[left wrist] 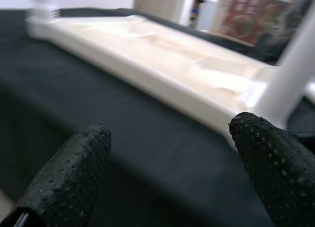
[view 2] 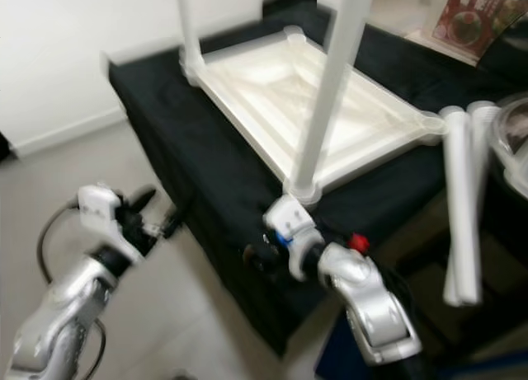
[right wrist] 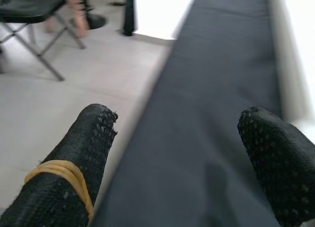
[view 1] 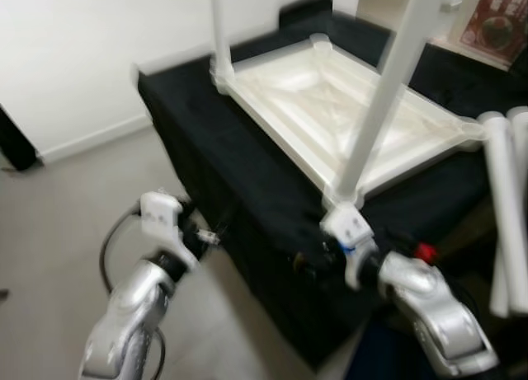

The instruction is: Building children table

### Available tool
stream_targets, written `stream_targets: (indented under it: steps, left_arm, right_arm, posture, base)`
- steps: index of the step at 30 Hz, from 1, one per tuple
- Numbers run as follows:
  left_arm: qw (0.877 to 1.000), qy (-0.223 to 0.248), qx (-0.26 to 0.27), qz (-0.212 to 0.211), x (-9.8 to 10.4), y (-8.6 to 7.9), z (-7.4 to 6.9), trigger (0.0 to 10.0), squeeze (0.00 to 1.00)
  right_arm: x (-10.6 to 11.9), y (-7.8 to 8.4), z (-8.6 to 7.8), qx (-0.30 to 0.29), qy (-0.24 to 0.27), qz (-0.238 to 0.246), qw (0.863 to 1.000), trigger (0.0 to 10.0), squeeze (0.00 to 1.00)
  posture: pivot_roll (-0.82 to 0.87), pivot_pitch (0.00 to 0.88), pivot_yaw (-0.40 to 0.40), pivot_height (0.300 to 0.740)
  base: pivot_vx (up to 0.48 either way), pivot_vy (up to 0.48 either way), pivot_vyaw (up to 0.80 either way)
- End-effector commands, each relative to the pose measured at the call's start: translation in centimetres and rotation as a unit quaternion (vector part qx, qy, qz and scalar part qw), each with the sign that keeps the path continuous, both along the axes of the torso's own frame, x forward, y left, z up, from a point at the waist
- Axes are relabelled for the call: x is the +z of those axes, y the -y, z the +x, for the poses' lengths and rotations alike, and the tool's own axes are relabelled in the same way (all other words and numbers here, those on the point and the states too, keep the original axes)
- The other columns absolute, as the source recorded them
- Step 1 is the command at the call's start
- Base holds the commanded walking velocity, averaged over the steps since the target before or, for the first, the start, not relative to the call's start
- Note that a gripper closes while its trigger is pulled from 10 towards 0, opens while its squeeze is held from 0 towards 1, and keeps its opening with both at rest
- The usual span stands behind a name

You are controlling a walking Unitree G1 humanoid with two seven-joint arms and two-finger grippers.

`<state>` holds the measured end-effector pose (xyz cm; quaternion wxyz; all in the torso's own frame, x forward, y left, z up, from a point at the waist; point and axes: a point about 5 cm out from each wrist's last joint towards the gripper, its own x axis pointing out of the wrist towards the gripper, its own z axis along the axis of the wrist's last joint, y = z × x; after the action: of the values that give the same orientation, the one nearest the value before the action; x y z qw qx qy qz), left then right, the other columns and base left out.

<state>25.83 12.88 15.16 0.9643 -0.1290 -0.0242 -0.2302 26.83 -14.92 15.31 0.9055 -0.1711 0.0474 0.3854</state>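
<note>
Right tool (right wrist: 177,158): nearest your camera, at the desk's front edge below the tabletop's near corner; your wrist view shows its two fingers spread wide, empty, one finger (right wrist: 74,173) banded with yellow rubber.
Left tool (left wrist: 172,163): just above desk height beside the desk's left side; fingers parted, empty, pointing at the tabletop.
Desk (view 1: 198,141): draped in black cloth.
Children's tabletop (view 1: 330,100): white, upside down on the desk.
Fitted legs (view 1: 388,83): two stand upright in its corners.
Loose legs (view 1: 507,199): white, lying just right of the tabletop.
</note>
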Motion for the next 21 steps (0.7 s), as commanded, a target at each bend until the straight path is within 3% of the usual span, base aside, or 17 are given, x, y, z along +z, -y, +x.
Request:
stream_targets:
  steps: [1,14,20,21]
  left_arm:
    - [1.000,-0.004,-0.015,-0.004,-0.2,0.5,-0.2,10.0,0.00]
    - [0.998,0.009,-0.067,-0.019,0.3,1.5,-1.1,10.0,0.00]
    - [0.995,0.013,-0.100,-0.028,0.5,2.0,-1.6,10.0,0.00]
    - [0.994,0.011,-0.105,-0.027,0.5,2.1,-1.6,10.0,0.00]
  right_arm:
    - [-0.2,0.8,0.0,-0.020,0.001,-0.015,1.000,10.0,0.00]
    - [0.0,1.9,-0.1,-0.031,0.002,-0.063,0.998,10.0,0.00]
    - [0.3,2.5,0.5,-0.079,0.015,-0.077,0.994,10.0,0.00]
    - [0.6,3.0,0.9,-0.111,0.021,-0.073,0.991,10.0,0.00]
  posture:
    - [-0.09,0.143,0.020,0.740]
    - [-0.09,0.141,0.017,0.740]
    - [-0.09,0.146,0.019,0.740]
    - [-0.09,0.150,0.021,0.740]
  base:
    - [0.000,0.000,0.00]
    - [0.000,0.000,0.00]
    - [0.000,0.000,0.00]
    - [0.000,0.000,0.00]
